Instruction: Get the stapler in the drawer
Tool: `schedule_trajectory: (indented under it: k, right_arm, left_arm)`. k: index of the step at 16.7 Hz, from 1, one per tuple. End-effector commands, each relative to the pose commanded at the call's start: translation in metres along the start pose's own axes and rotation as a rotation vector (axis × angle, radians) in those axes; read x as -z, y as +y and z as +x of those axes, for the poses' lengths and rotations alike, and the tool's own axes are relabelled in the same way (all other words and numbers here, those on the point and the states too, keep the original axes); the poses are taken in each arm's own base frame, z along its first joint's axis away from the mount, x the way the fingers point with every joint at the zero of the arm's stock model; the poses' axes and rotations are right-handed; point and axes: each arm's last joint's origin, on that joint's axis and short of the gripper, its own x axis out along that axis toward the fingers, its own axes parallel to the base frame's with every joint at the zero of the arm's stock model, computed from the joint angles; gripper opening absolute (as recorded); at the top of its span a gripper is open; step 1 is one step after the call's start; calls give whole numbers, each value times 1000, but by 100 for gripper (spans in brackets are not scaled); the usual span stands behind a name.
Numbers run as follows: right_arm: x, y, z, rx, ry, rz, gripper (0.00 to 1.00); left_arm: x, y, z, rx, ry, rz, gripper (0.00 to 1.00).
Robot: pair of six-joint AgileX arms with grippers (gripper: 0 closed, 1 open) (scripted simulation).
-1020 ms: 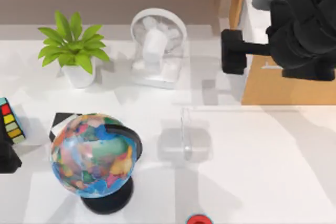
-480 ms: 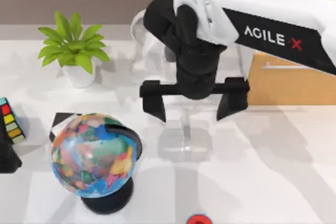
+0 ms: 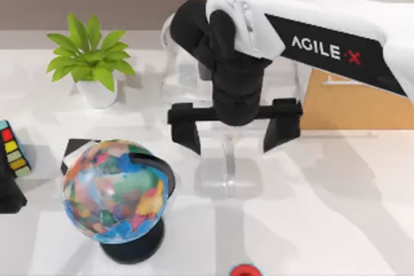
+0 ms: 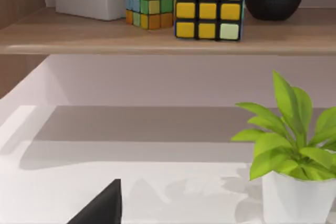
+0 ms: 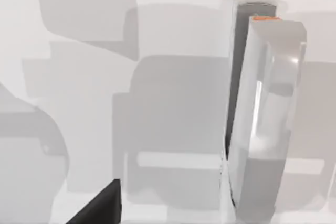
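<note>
— While the right gripper (image 3: 230, 131) hangs with fingers spread wide, where is the stapler (image 3: 229, 166)?

— Directly beneath it at table centre, the globe (image 3: 115, 190) at its nine o'clock, the drawer (image 3: 343, 101) toward two o'clock. The left arm sits parked at nine o'clock.

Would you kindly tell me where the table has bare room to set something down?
The widest bare patch is the table's right half, below the drawer and right of the stapler. The left is crowded: plant, globe and, at the edge, a puzzle cube. The right end effector hangs open over the stapler.
</note>
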Motion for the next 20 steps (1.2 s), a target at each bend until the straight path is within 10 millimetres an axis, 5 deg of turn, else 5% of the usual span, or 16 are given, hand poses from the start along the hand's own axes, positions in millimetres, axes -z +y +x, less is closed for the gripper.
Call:
schedule_trajectory:
  k: [6, 10, 20]
  right_arm:
    - [1, 2, 45, -1, -2, -2, 100]
    - [1, 2, 49, 0, 0, -2, 100]
    - [1, 2, 49, 0, 0, -2, 25]
  left_arm:
    - [0, 0, 0, 0, 0, 0, 100]
    - [0, 0, 0, 0, 0, 0, 100]
    - [0, 0, 0, 0, 0, 0, 100]
